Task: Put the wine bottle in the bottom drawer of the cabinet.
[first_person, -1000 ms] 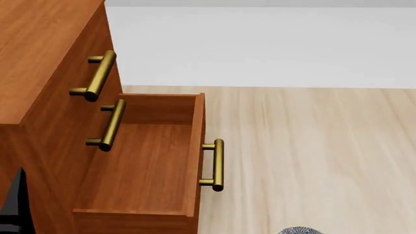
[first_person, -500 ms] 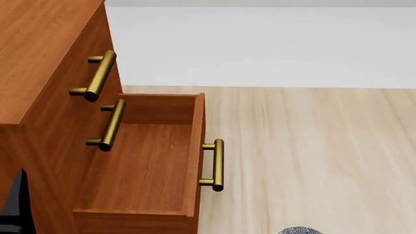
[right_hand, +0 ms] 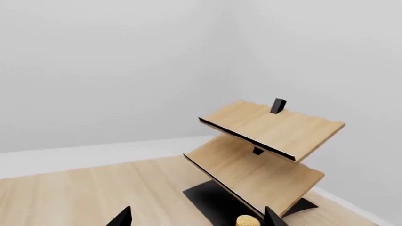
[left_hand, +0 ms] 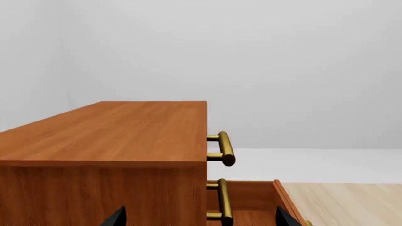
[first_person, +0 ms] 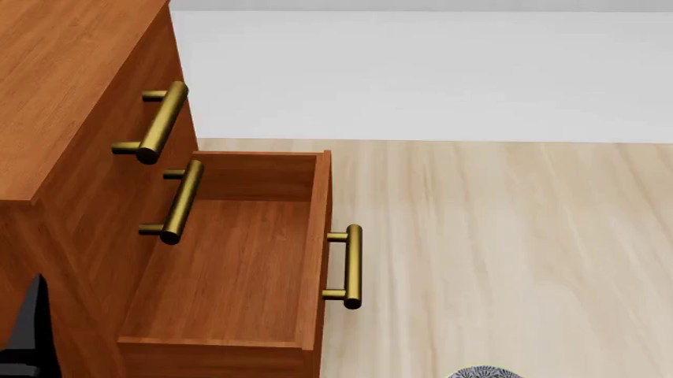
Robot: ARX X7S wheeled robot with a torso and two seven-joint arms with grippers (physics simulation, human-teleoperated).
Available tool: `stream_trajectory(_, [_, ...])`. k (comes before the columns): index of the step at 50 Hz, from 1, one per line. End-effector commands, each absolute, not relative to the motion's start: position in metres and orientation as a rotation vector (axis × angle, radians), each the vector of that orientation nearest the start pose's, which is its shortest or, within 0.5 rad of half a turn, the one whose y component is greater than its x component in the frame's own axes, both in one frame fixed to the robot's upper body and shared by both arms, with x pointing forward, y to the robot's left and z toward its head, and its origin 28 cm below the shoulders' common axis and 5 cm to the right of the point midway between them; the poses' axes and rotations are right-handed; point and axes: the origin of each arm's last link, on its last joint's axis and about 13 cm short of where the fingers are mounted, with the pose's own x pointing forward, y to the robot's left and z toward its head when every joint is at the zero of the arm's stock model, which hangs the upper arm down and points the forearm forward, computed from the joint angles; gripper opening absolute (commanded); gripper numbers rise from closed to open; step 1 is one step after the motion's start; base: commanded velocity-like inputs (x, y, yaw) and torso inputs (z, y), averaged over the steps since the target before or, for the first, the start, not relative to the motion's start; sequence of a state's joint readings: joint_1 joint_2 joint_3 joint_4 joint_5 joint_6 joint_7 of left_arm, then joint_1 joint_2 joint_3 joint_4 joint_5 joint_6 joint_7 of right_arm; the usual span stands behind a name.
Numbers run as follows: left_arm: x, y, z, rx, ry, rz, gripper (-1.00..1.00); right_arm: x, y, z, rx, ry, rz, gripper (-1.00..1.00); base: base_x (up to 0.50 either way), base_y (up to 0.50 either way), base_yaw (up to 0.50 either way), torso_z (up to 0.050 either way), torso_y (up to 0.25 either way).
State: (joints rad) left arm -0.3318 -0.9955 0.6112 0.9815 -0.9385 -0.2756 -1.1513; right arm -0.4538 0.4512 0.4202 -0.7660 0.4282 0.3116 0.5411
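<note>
The cabinet (first_person: pixel 63 118) stands at the left, and its bottom drawer (first_person: pixel 226 268) is pulled out with a bare wood floor. Of the wine bottle only the tan cork (right_hand: pixel 247 220) shows, in front of the rack's black base in the right wrist view. My right gripper (right_hand: pixel 196 219) is open, its dark fingertips (right_hand: pixel 120 217) far apart, and holds nothing. My left gripper (left_hand: pixel 201 219) is open too, level with the cabinet's side (left_hand: pixel 100 193) and the open drawer (left_hand: pixel 251 202). A dark piece of the left arm (first_person: pixel 27 331) shows beside the cabinet.
A pale wood rack (right_hand: pixel 264 141) with slanted shelves on a black base stands near a wall. The rim of a patterned bowl (first_person: pixel 484 372) peeks in at the head view's lower edge. Light wood floor (first_person: pixel 505 252) stretches to the right of the drawer. Brass handles (first_person: pixel 158 122) jut from the upper drawer fronts.
</note>
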Motion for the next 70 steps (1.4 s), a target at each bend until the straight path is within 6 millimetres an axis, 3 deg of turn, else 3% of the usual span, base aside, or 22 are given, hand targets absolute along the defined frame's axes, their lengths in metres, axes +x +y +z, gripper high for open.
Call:
stream_trajectory(1, [0.14,0.217,0.182,-0.001,-0.14,0.027,1.0,0.116,-0.21,0.118,-0.143,-0.12,-0.583,1.0,0.0,0.0,0.0,0.0,0.0])
stream_trajectory(28, [0.14,0.215,0.183,-0.002,-0.138,0.019,1.0,0.11,-0.224,0.103,-0.105,-0.072,-0.651,1.0,0.0,0.0,0.0,0.0,0.0])
stream_trajectory(51, [0.14,0.213,0.182,-0.005,-0.132,0.007,1.0,0.115,-0.233,0.084,-0.081,-0.017,-0.673,1.0,0.0,0.0,0.0,0.0,0.0])
stream_trajectory(70, [0.141,0.212,0.18,-0.008,-0.127,-0.001,1.0,0.127,-0.24,0.082,-0.078,-0.002,-0.68,1.0,0.0,0.0,0.0,0.0,0.0])
